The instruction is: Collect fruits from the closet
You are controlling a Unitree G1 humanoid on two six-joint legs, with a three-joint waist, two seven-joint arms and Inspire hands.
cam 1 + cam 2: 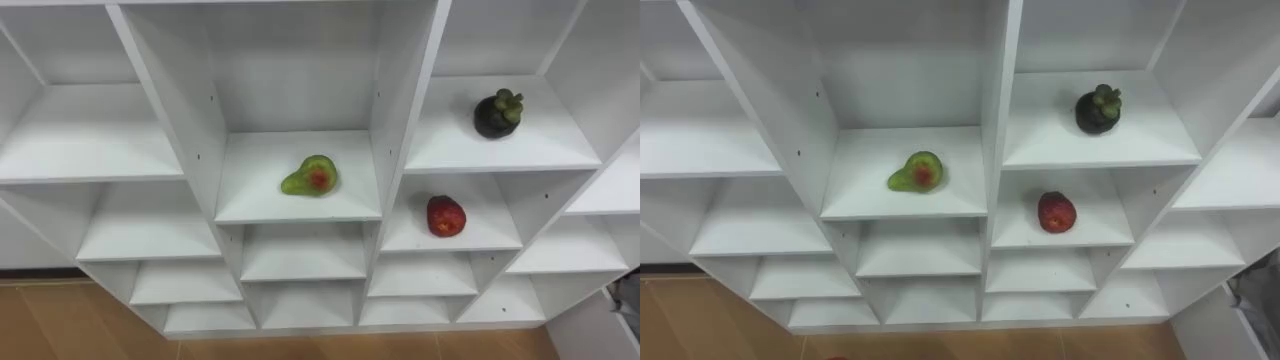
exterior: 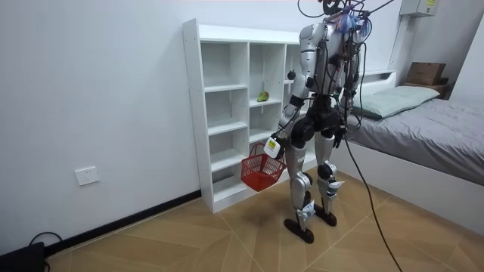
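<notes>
I stand facing a white closet of open shelves (image 1: 300, 210). On the middle shelf lies a green fruit with a red patch (image 1: 311, 177). A red apple (image 1: 446, 216) sits one compartment to the right and slightly lower. Above it, a dark mangosteen with a green cap (image 1: 497, 113) rests on the upper right shelf. In the room view my left hand (image 2: 274, 147) hangs at my side, curled round the handle of a red basket (image 2: 261, 172) at knee height. The green fruit (image 2: 262, 97) also shows on its shelf there.
The other compartments of the closet hold nothing. A bed with grey bedding (image 2: 431, 121) stands at the room view's right, close to my right side. Wooden floor (image 2: 189, 242) lies open at the room view's left, and a wall socket (image 2: 88, 175) is low on the wall.
</notes>
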